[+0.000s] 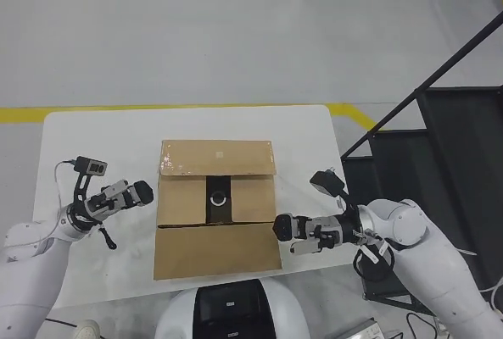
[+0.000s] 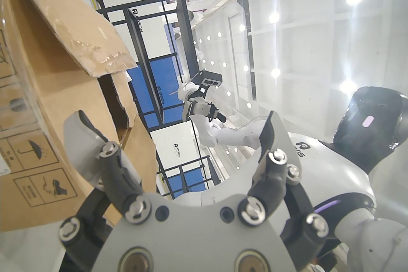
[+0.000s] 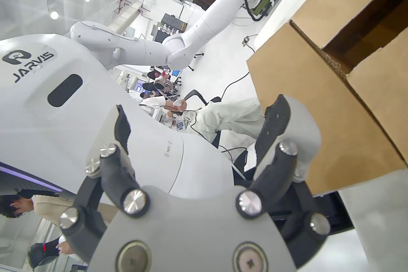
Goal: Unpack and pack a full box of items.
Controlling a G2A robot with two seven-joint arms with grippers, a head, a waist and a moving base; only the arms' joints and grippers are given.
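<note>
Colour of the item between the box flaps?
The item in the brown cardboard box is black with a white ring; best in top view.

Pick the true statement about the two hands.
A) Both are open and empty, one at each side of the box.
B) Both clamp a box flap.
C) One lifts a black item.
A: the left hand and right hand flank the box with fingers spread, holding nothing.
</note>
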